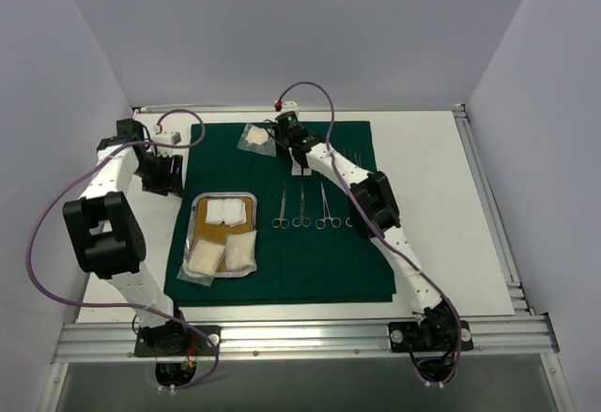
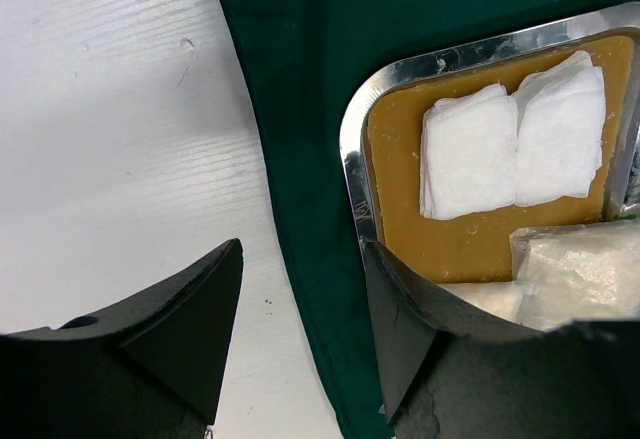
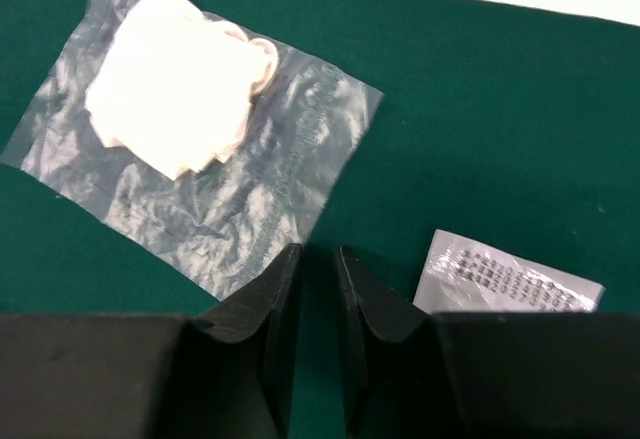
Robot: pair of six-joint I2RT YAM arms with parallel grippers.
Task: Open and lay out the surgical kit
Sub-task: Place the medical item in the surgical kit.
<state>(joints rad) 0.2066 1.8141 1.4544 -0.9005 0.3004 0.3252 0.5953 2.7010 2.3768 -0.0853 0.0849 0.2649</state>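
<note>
The surgical kit's dark green drape (image 1: 310, 262) lies spread flat on the table. On its left part stands the steel tray (image 1: 193, 220) with a tan liner (image 2: 470, 244), folded white gauze (image 2: 510, 144) and clear packets (image 1: 225, 254). Scissors and forceps (image 1: 301, 207) lie in a row mid-drape. A clear gauze packet (image 3: 190, 149) lies at the far edge. My right gripper (image 3: 318, 250) hovers just beside that packet, its jaws a narrow gap apart with only green cloth showing between them. My left gripper (image 2: 303, 246) is open over the drape's left edge, holding nothing.
A small printed white packet (image 3: 510, 284) lies on the drape right of my right gripper. More thin steel instruments (image 1: 355, 157) lie at the drape's far right. Bare white table (image 2: 120, 159) runs left of the drape. Grey walls enclose the table.
</note>
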